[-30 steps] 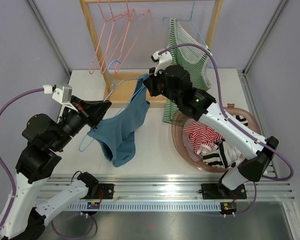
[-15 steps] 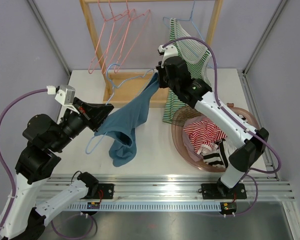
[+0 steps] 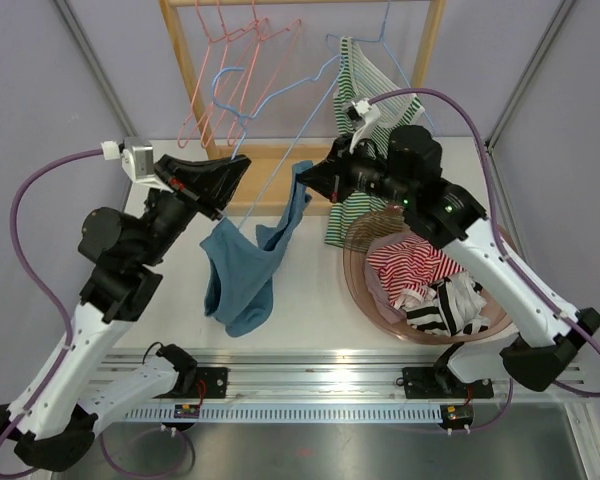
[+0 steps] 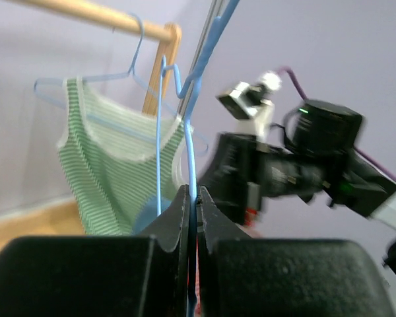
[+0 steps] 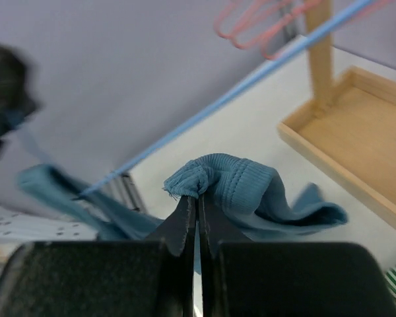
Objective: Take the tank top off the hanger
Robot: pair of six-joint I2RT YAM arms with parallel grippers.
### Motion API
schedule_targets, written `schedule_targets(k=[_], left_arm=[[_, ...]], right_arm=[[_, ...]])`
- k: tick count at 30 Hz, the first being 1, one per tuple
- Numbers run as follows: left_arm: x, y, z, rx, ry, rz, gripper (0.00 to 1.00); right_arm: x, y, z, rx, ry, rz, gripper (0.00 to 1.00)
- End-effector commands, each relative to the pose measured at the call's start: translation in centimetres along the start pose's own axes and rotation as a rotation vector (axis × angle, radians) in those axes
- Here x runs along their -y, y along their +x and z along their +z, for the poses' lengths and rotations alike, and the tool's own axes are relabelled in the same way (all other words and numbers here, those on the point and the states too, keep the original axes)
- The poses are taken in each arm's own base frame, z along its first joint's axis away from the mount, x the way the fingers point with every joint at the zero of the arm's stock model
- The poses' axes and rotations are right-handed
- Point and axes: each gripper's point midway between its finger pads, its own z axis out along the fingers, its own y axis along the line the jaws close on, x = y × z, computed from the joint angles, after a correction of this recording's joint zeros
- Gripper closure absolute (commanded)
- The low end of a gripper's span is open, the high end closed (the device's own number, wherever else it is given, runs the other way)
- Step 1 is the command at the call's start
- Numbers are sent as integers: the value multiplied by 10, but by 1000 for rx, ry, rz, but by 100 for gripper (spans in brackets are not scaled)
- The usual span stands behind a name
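A blue tank top (image 3: 242,275) hangs over the table between my two grippers. Its left side drapes from the low end of a thin blue hanger (image 3: 299,118), which slants up to the right. My left gripper (image 3: 238,172) is shut on that hanger wire (image 4: 193,165). My right gripper (image 3: 310,178) is shut on a bunched ribbed strap of the tank top (image 5: 241,188), held to the right of the hanger wire (image 5: 251,82). In the right wrist view the wire runs down into the blue cloth at the left.
A wooden rack (image 3: 430,40) at the back carries pink hangers (image 3: 230,70) and a green striped tank top (image 3: 375,110) on a light blue hanger. A pink basin (image 3: 365,290) of clothes sits at the right. A wooden base tray (image 3: 270,180) lies behind the grippers.
My left gripper has lifted the hanger up and to the right. The right gripper stayed shut on the strap, so the top now sags between them.
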Motion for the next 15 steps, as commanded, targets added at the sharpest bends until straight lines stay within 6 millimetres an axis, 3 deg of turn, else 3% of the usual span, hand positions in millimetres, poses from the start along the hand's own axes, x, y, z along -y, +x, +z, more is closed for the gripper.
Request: schedule_targets(k=[1,2,4,5,8,9,12,15], left_arm=[[19,-53,24,282,118,67,100],[17,-63,25,354,119,86,100],[9,-59,37,393,109,135,100],[11,-67,38,450,124,159,100],[2,-48,61,450,153,250,100],[1,-51,64,479,149,255,100],[-16,-39,71,440,82,225,100],[-29,-44,55,513,-9,190,100]], right_arm=[[-84,-49,-47,115,-354,29,100],[-95,-54,-56,117,-405,29,100],[-106,-58,-66,115,-448,30,100],[-113,-59,-71,107,-481,31,100],[-134,-53,-80,64,-610,26,100],[-139,-49,-80,47,-630,34,100],[-125,-36,-64,33,-515,10,100],[-94,-8,-42,-9,-383,22,100]])
